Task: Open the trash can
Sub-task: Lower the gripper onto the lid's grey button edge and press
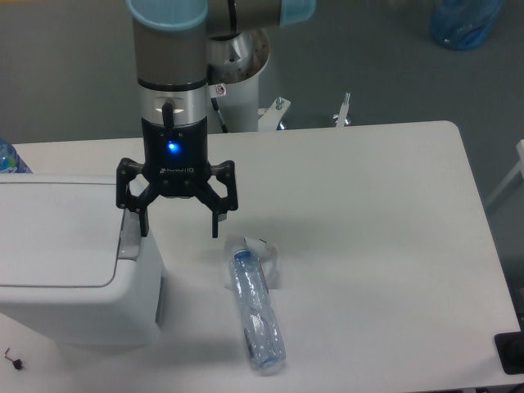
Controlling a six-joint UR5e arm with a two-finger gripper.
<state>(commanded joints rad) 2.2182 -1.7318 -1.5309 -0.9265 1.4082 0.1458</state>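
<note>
On the white table (393, 213), wide-spread, empty fingers (144, 223) hang over the trash can (74, 262) button edge.

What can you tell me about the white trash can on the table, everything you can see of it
The trash can is a large white boxy bin with rounded corners, plastic by its look, standing upright at the table's left side, partly cut off by the frame edge. Its flat pale-grey lid is shut. A grey push-button strip runs along the lid's right edge. The open gripper hangs by that edge, one fingertip over the strip; whether it touches cannot be told. The clear bottle lies apart to the right.
</note>
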